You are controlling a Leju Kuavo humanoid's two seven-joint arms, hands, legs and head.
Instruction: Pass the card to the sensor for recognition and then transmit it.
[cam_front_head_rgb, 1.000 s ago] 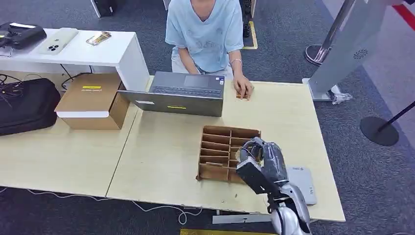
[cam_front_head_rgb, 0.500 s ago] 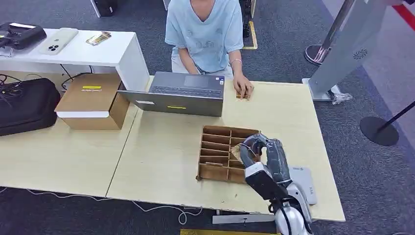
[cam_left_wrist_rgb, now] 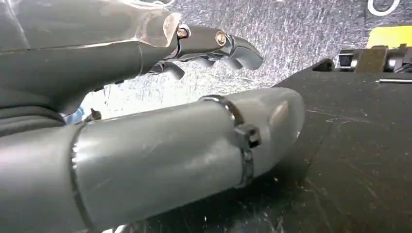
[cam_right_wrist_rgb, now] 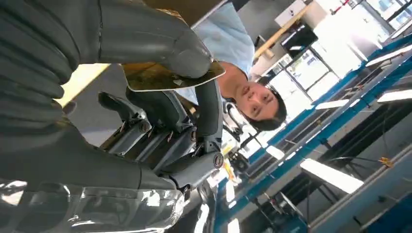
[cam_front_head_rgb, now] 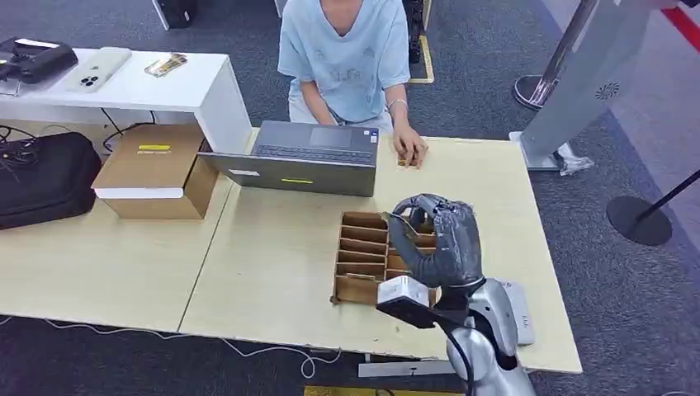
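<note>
One card (cam_right_wrist_rgb: 170,76), brownish and glossy, is pinched between the thumb and a finger of the right hand (cam_front_head_rgb: 436,239), which is raised above the divided cardboard box (cam_front_head_rgb: 363,256) on the wooden surface (cam_front_head_rgb: 272,264); a grey sensor pad (cam_front_head_rgb: 518,309) is seen lying just beside the box, partly hidden by the arm. The left hand (cam_left_wrist_rgb: 160,121) is seen hanging over dark carpet with nothing held, fingers apart from the thumb. At the far edge of the surface an open laptop (cam_front_head_rgb: 309,157) is set before a seated person (cam_front_head_rgb: 347,58), whose hand (cam_front_head_rgb: 409,151) is rested on the surface beside it.
</note>
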